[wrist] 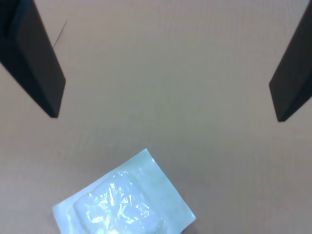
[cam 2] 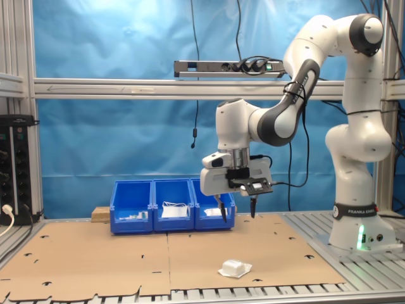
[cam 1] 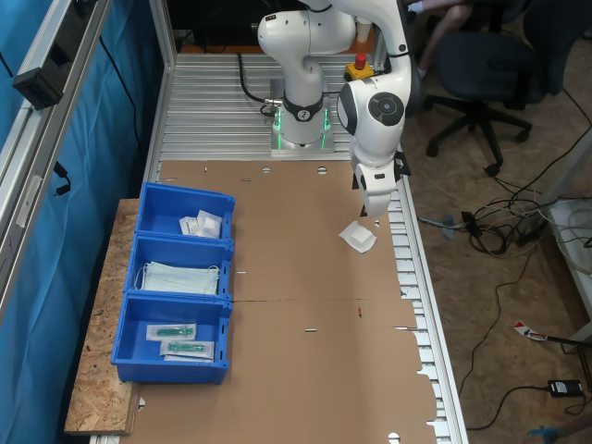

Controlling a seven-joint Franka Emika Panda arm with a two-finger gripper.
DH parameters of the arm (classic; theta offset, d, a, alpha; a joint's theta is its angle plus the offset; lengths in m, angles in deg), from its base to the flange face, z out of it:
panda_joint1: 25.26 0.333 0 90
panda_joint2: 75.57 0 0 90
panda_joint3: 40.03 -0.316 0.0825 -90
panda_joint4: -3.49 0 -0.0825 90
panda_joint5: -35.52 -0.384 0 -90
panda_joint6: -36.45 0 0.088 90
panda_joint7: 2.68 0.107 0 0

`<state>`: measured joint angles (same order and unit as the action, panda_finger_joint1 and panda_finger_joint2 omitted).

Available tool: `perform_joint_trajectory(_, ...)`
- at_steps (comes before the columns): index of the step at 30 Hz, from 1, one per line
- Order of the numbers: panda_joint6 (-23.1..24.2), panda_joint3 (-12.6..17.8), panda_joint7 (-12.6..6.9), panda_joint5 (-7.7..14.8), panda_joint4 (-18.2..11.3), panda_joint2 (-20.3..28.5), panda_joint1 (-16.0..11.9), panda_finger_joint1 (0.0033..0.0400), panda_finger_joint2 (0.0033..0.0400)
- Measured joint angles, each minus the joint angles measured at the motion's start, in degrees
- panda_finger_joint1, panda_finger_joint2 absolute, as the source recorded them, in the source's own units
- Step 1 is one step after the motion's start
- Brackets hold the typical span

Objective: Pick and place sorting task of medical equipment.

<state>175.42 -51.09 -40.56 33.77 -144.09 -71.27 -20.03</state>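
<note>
In the first exterior view, my gripper (cam 1: 375, 220) hangs well above the packet (cam 1: 358, 237), which lies flat on the cardboard (cam 1: 305, 305), well apart from the bins (cam 1: 180, 282). In the second exterior view, my gripper (cam 2: 238, 214) is spread wide and empty, raised above the cardboard (cam 2: 114, 259); the packet (cam 2: 235, 268) lies below it, nearer the camera than the bins (cam 2: 171, 206). In the wrist view, my fingers (wrist: 36, 68) stand wide apart, with the packet (wrist: 124, 202) on bare cardboard, not between them.
</note>
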Motion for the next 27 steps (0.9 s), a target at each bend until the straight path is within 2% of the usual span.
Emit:
perform_joint_trajectory(15,6.07,-1.52,4.26,0.0,-0.22,-3.13,0.83,0.04,0.04)
perform_joint_trajectory(27,11.77,-1.51,6.34,0.0,-0.23,-8.27,0.83,0.04,0.04)
